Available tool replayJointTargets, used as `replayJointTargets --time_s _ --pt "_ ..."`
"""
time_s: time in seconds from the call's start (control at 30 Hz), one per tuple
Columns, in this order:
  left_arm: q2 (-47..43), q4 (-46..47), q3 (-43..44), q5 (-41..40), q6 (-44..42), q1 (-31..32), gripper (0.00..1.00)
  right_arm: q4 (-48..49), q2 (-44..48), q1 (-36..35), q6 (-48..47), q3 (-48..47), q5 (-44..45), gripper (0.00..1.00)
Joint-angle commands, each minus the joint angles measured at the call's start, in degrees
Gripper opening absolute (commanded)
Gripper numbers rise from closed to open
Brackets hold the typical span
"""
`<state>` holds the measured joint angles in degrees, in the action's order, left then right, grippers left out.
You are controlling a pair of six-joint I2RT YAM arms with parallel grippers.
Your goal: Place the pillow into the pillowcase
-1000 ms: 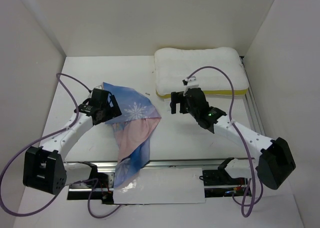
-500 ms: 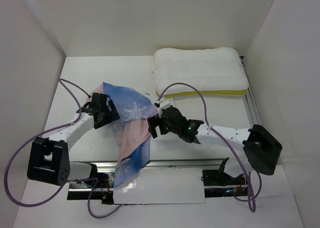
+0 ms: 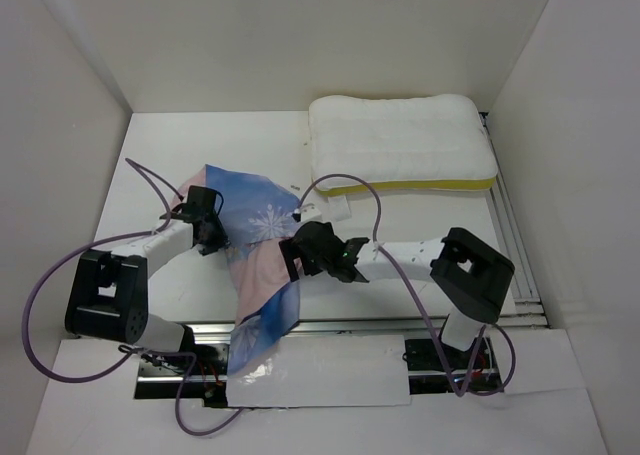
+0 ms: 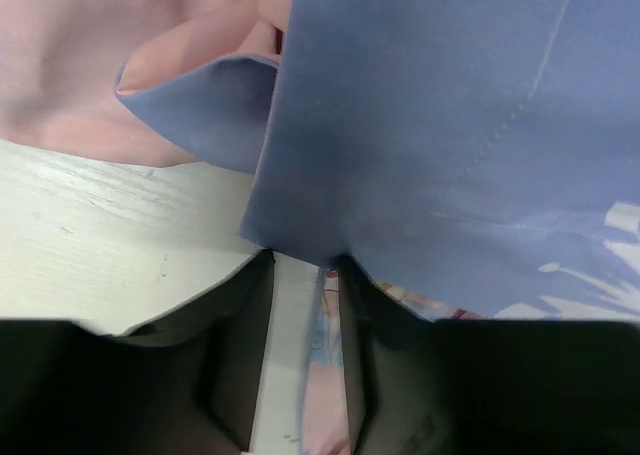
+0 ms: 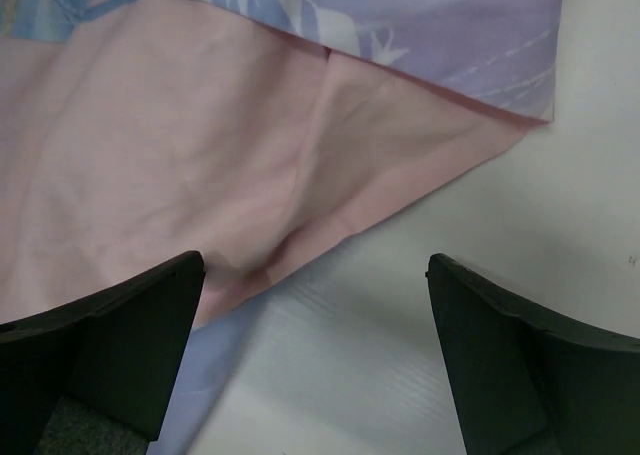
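Note:
The pillow, white and plump with a yellow strip along its near edge, lies at the back right, away from both grippers. The pillowcase lies crumpled at centre left, blue snowflake side over a pink side, its lower end hanging past the table's front edge. My left gripper is at its left edge. In the left wrist view its jaws stand narrow around a hanging fabric edge, with a gap still showing. My right gripper is wide open just above the pink corner, seen from above at the pillowcase's right side.
White walls close in the table on three sides. A metal rail runs along the near edge, with a white board in front of it. Purple cables loop over both arms.
The right arm swung from beside the pillow down and left to the pillowcase's pink corner. The left jaws narrowed from wide open around the pillowcase's edge.

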<state>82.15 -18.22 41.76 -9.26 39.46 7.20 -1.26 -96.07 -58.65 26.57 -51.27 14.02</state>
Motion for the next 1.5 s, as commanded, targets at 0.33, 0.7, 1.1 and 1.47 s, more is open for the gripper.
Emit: replayJointTargets --time_s 0.33,0.7,1.1,1.47 --pt "-7.6 -5.6 5.5 -6.5 2.0 -0.4 0.00 -5.4 -9.6 1.0 5.9 -10.4 2.2 0.97" --pt "-26.7 -6.3 6.9 -7.0 2.6 -1.0 0.00 -9.3 -3.3 2.8 4.4 -9.7 12.4 0.00" --pt "-17.2 2.0 -1.9 8.6 -3.8 3.5 0.25 -10.8 6.5 11.3 -11.0 -7.9 17.3 0.00" --pt "-13.4 16.6 -7.8 14.6 -11.0 8.6 1.00 -9.7 5.9 13.0 -14.8 -8.4 13.7 0.00"
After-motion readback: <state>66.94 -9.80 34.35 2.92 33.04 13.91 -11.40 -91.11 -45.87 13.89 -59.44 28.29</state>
